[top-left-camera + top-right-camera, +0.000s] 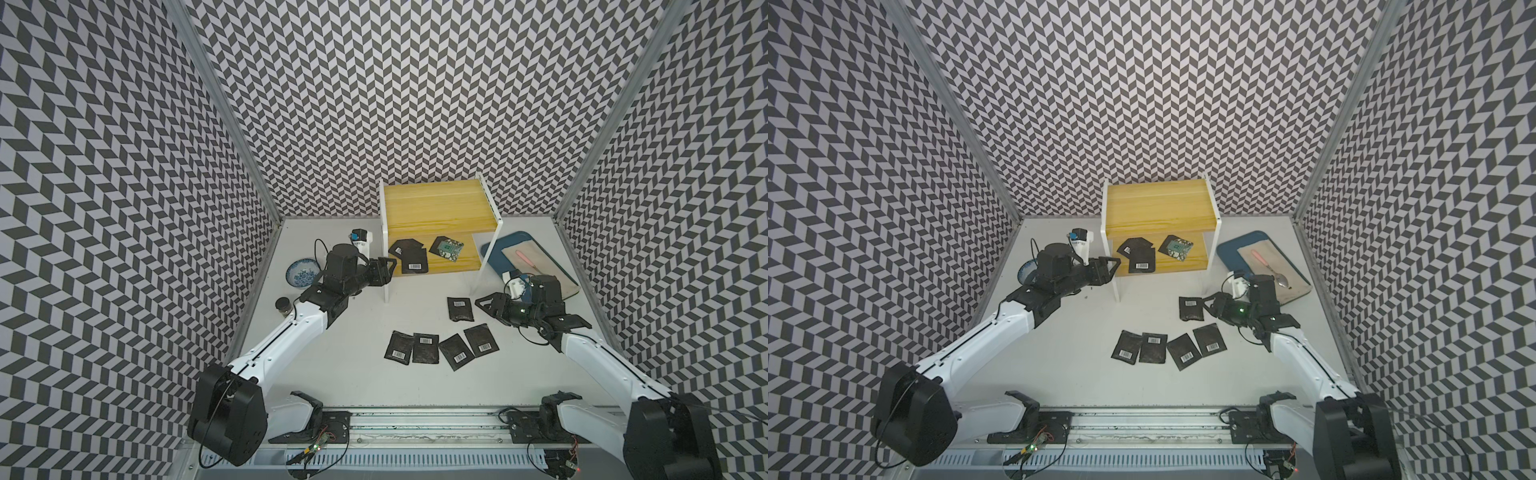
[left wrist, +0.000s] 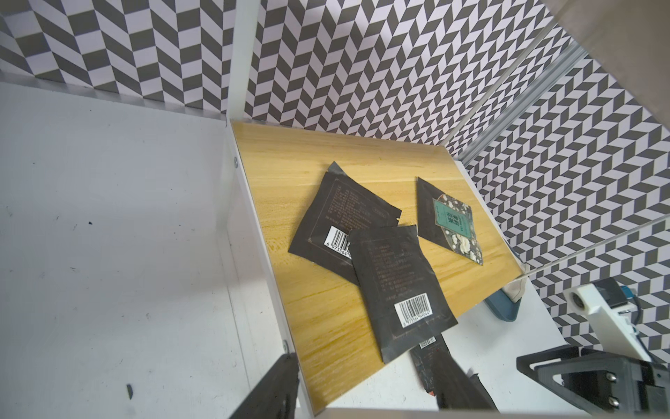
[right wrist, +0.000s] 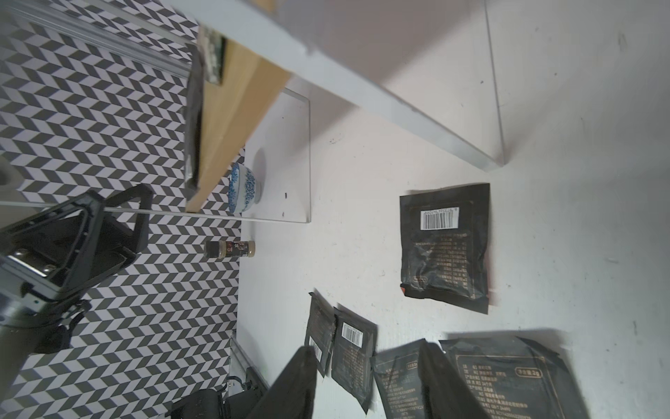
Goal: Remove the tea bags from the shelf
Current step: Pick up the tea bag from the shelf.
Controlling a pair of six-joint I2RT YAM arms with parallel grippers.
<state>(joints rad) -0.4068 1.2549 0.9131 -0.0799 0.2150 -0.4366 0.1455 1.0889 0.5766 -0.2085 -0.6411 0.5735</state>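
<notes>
Amid chevron walls (image 1: 374,104) — table (image 1: 332,374), shelf (image 1: 436,203)

Blue-patterned bowl (image 1: 302,272), small spice jar (image 1: 284,305), blue tray (image 1: 1227,255) bearing cloth (image 1: 1287,266); pink-handled spoon (image 1: 1268,268) on cloth

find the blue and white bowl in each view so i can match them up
In a top view: the bowl sits left of the shelf, just beyond the left arm.
In a top view: same place, bowl half hidden by the left arm.
Left wrist: not in it.
Right wrist: bowl seen side-on, past the yellow board's edge.
Shared landmark: the shelf's yellow lower board, in all four views.
</notes>
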